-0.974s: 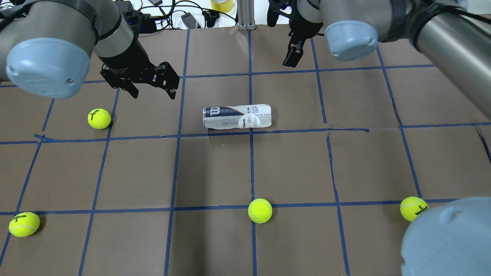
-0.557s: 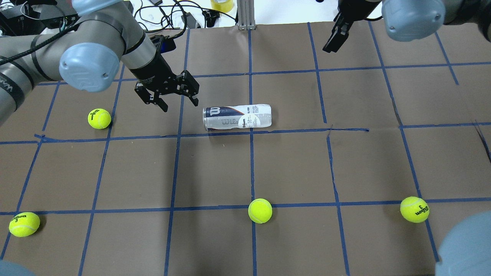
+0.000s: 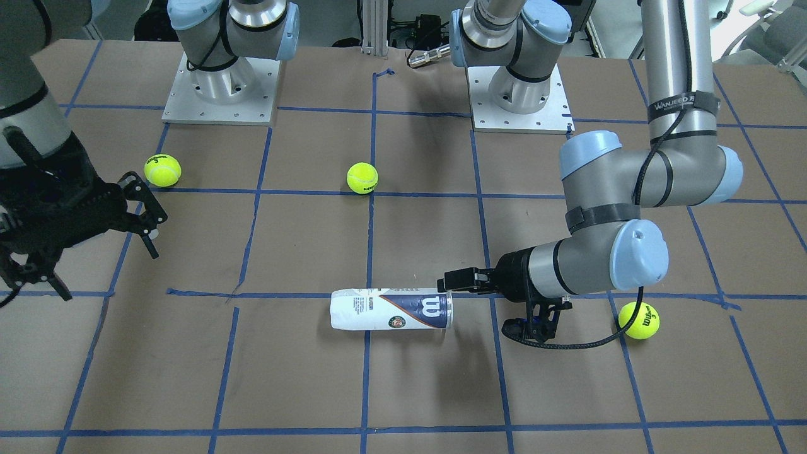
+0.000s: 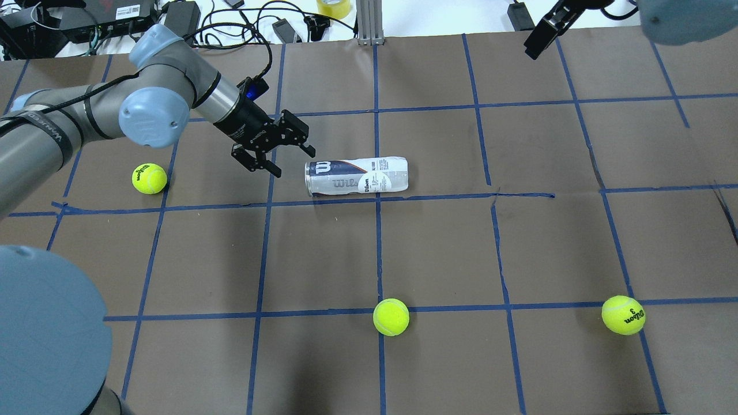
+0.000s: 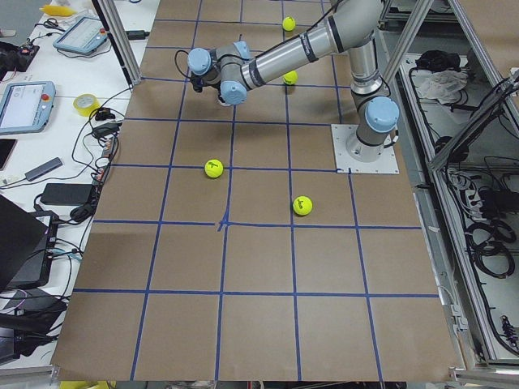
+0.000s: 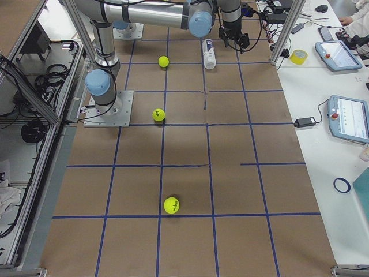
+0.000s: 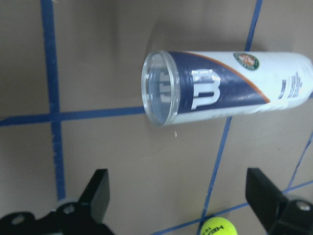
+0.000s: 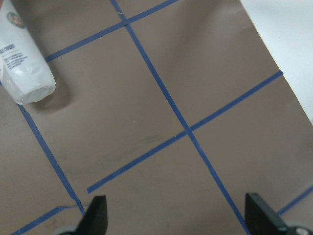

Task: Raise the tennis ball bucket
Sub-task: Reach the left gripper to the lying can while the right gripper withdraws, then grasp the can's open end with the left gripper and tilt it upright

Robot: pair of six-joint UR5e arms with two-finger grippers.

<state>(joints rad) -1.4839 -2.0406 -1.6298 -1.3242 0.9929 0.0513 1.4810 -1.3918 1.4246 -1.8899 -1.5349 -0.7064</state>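
Lying on its side on the surface point(image 4: 438, 248), the tennis ball bucket point(image 4: 357, 176) is neither gripped nor lifted. Left tool point(image 4: 294, 163), spread apart, hovers at its 9 o'clock end; right tool point(image 8: 178, 223), also spread, hangs far off at 1 o'clock.

Bright even overhead light, soft shadows, blurred wrist views

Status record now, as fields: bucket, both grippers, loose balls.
tennis ball bucket: lying on its side on the table, untouched
left gripper: open, just off the bucket's navy end, no contact
right gripper: open, away from the bucket, near the table's far edge
tennis balls: three in overhead view, loose, apart from the bucket
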